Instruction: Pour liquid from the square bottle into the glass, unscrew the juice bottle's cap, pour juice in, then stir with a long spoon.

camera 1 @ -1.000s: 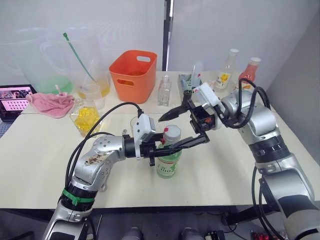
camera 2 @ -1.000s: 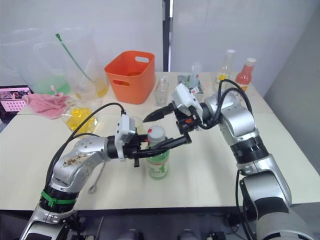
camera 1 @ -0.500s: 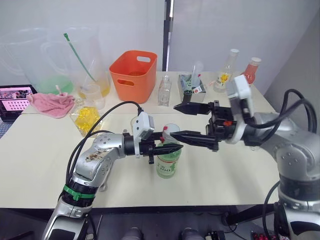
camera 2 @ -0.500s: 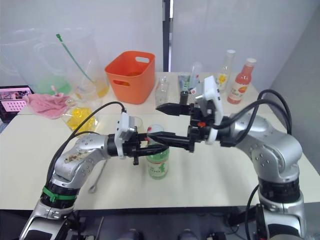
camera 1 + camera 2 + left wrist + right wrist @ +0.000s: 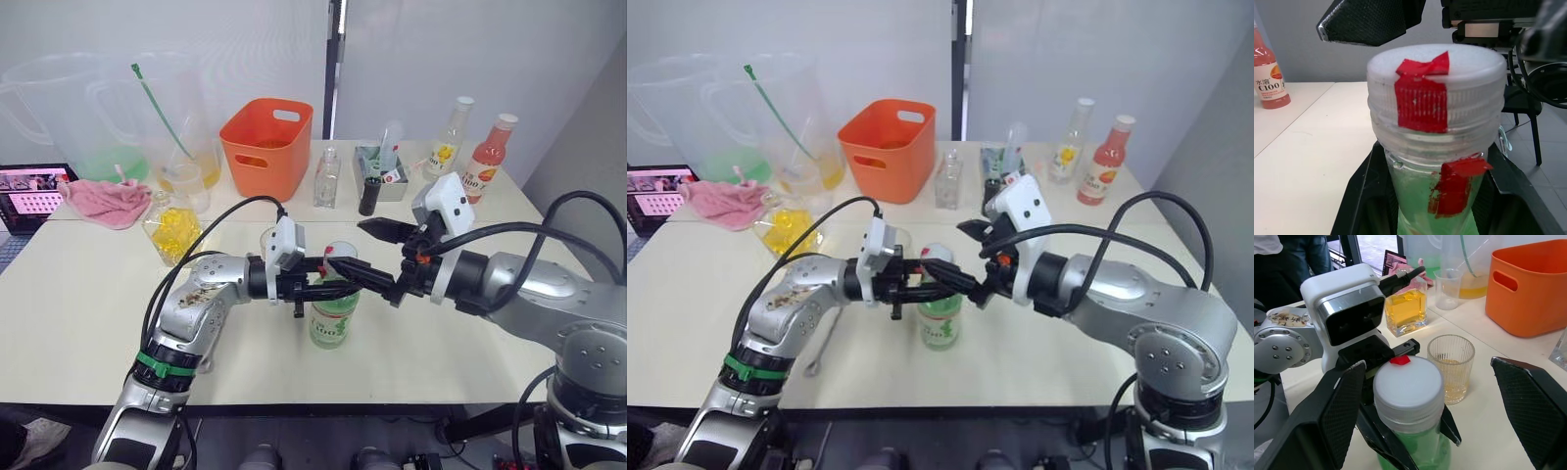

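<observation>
L gripper (image 5: pixel 328 286) clamps juice bottle (image 5: pixel 333 315) at neck. R gripper (image 5: pixel 367 251) jaws wide apart around juice bottle's cap (image 5: pixel 1408 381), I see no contact. Glass (image 5: pixel 1450 367) just behind.

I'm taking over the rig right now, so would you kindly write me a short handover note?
Left gripper: shut on the juice bottle below its cap, holding it upright on the table.
Right gripper: open, fingers either side of the cap, not yet closed on it.
Glass behind the bottle holds some yellowish liquid; square bottle stands back on the table.
Left: unscrew cap, pour juice, stir with spoon.
</observation>
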You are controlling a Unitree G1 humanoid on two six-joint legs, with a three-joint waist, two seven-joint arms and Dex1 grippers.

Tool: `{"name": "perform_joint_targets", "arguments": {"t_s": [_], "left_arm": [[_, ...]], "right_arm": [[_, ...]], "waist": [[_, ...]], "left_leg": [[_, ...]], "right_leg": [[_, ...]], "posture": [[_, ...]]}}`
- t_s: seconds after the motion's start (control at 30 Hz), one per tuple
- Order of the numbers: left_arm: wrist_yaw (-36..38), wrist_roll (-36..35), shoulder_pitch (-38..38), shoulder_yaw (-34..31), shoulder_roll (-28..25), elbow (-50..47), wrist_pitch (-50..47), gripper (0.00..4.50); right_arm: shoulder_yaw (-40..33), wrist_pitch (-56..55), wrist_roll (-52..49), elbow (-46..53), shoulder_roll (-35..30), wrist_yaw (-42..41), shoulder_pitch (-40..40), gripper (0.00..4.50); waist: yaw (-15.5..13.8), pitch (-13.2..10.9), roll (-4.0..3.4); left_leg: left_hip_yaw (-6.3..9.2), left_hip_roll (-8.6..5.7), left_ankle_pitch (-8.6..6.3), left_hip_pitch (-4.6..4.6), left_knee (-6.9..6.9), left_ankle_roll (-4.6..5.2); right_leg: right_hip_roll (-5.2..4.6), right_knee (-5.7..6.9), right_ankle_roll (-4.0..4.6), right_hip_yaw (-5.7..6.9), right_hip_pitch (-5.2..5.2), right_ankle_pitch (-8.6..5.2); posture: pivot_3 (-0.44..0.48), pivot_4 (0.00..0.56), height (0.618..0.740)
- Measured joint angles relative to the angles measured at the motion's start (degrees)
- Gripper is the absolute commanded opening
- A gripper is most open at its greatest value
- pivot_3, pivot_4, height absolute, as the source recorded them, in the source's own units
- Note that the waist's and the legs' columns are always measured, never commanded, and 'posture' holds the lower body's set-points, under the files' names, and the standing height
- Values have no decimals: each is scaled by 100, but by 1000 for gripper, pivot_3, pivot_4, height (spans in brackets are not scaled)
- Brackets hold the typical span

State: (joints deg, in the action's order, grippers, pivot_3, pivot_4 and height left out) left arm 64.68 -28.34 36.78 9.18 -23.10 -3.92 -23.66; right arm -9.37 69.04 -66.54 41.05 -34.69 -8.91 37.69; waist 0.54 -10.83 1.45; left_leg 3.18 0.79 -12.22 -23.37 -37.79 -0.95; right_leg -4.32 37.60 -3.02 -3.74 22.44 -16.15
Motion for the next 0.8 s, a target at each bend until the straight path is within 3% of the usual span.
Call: {"name": "perform_joint_targets", "arguments": {"t_s": [0.4, 0.43, 0.63, 0.67, 0.8], "left_arm": [[13, 108, 25, 5, 78, 37, 29, 1391], [13, 111, 25, 5, 80, 36, 29, 1391], [1, 114, 25, 4, 85, 22, 6, 1391], [-5, 113, 25, 2, 86, 21, -1, 1391], [-41, 115, 25, 6, 88, -9, -26, 1391]], "right_arm": [[447, -62, -213, -63, -127, 275, 145, 4344], [458, -90, -214, -78, -127, 275, 193, 3842], [513, -127, -183, -157, -131, 270, 202, 1864], [518, -136, -182, -169, -131, 266, 202, 1663], [520, -158, -157, -202, -175, 173, 205, 1661]], "waist": [[4, 0, 0], [0, 0, 0], [0, 0, 0], [1, 0, 0], [1, 0, 0]], "left_leg": [[1, 1, 0, 0, 0, 0], [1, 1, 0, 0, 0, 0], [1, 1, 0, -1, 0, 0], [1, 1, 0, 0, 0, 0], [2, 1, 0, -1, 0, 0]], "right_leg": [[1, -2, -1, 0, -1, 0], [1, -2, -1, 1, -1, 0], [1, -6, -1, 1, -3, 0], [0, -6, -1, 1, -3, 0], [0, -6, -1, 1, -3, 0]], "posture": [[0, 150, 740], [0, 150, 740], [0, 150, 740], [0, 150, 740], [0, 150, 740]]}}
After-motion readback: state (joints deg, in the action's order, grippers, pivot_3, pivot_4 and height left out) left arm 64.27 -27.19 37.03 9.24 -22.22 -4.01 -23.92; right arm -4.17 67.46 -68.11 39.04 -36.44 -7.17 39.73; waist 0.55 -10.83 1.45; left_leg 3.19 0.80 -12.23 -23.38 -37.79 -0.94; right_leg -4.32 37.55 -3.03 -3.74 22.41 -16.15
